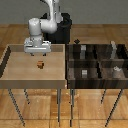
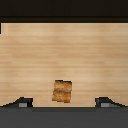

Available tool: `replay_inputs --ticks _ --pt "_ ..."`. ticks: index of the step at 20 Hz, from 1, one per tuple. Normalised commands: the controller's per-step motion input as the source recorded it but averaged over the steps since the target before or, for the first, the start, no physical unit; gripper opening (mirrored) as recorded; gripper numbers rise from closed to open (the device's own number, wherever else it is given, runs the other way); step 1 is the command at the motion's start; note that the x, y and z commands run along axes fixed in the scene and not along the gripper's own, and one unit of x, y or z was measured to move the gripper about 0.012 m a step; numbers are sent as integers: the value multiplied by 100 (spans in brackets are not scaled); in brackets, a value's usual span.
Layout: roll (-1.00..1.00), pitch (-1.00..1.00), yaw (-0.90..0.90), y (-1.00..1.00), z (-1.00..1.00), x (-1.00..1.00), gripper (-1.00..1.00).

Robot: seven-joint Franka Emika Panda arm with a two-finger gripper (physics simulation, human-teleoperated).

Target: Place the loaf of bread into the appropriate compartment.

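Tan tray point(image 1: 10, 75) holds the loaf point(image 1: 40, 64) mid-floor; gripper point(image 1: 36, 50), fingers apart, should drop straight, straddling it squarely.

Bread loaf point(image 1: 40, 64) on tan tray point(image 1: 15, 70), fingers point(image 1: 37, 52) above it, divided bin point(image 1: 95, 62) at ext. view's right
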Motion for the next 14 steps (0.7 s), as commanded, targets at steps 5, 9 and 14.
replay_inputs --ticks 5,9,14 --pt "0 0 0 0 -100 0 100" --pt "0 0 0 0 -100 0 100" --pt "0 0 0 0 -40 0 -100"
